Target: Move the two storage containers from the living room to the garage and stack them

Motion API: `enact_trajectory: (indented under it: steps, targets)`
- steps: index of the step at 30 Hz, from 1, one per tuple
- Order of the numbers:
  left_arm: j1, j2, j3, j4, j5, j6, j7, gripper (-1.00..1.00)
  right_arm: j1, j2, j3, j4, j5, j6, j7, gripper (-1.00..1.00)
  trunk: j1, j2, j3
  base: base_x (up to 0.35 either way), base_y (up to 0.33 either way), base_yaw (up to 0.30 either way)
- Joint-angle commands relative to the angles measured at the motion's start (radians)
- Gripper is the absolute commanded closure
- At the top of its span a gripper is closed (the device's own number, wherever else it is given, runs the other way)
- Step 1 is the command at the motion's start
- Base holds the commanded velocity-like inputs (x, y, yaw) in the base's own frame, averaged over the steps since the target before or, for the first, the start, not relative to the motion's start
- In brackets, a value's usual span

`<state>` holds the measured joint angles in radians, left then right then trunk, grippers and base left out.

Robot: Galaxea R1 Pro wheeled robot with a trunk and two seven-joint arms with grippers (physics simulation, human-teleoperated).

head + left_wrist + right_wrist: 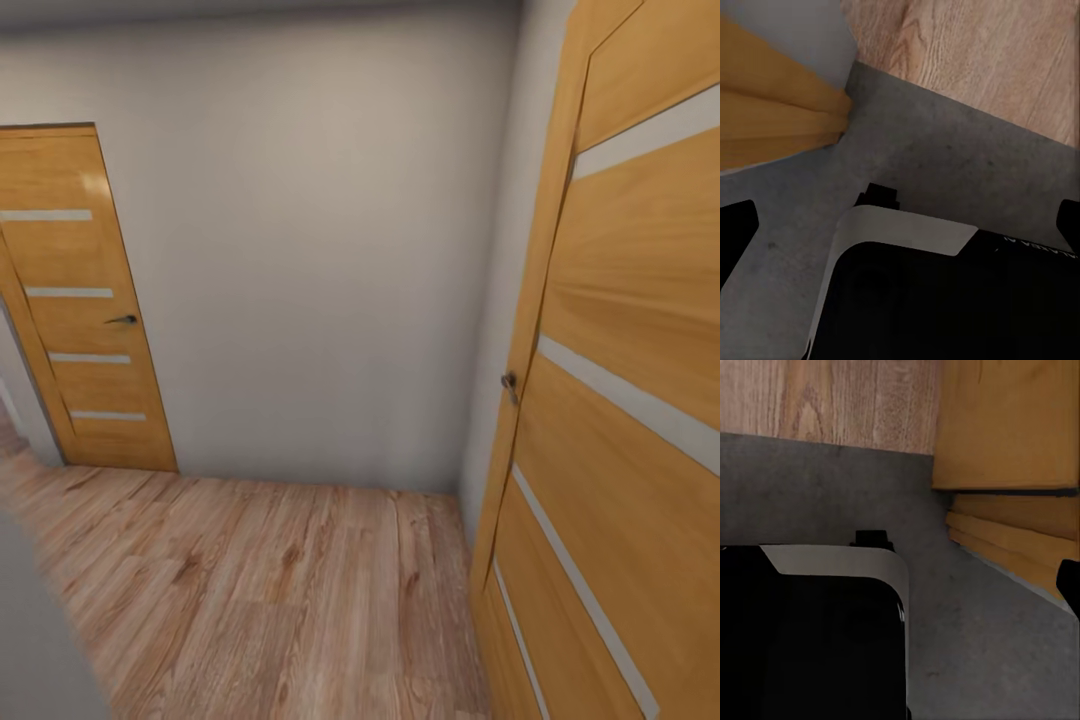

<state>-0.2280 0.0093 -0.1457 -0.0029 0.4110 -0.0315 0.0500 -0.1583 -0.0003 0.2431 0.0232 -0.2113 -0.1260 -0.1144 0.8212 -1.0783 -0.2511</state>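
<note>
The two storage containers are out of view. In the left wrist view my left gripper point(900, 225) is open, its dark fingertips point(735, 232) at the frame's two sides with nothing between them. It hangs over the dark grey concrete floor point(945, 150). My right gripper point(900, 585) also looks open and empty, with one fingertip point(1069, 585) showing above the same concrete floor point(810, 487). The concrete meets light wood planks point(832, 397) at a threshold just ahead of my base.
A wood-plank hallway floor point(250, 600) runs to a plain grey wall point(320, 280). An orange wooden door point(620, 400) stands open close on the right, handle point(510, 385) toward me. Another such door point(85, 300) is shut at far left. My black-and-white base point(907, 300) sits below both grippers.
</note>
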Motion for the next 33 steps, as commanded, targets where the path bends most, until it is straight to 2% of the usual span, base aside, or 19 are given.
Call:
enact_trajectory:
  steps: [1, 14, 33]
  targets:
    - [-0.001, 0.000, -0.008, 0.000, 0.008, -0.002, 0.002, -1.00, -0.001, 0.000, 0.008, 0.003, -0.010, -0.005, -0.001, -1.00, 0.001, -0.001, -0.001, 0.319, 0.000, 0.000]
    - [-0.001, 0.000, -0.009, 0.000, 0.009, -0.002, 0.002, -1.00, -0.001, 0.002, 0.008, 0.003, -0.010, -0.005, -0.001, -1.00, 0.001, -0.001, -0.001, 0.296, 0.000, 0.000]
    - [-0.001, 0.000, -0.008, 0.000, 0.009, -0.002, 0.003, -1.00, -0.001, 0.001, 0.008, 0.003, -0.010, -0.005, -0.001, -1.00, 0.001, -0.001, -0.001, 0.203, 0.000, 0.000]
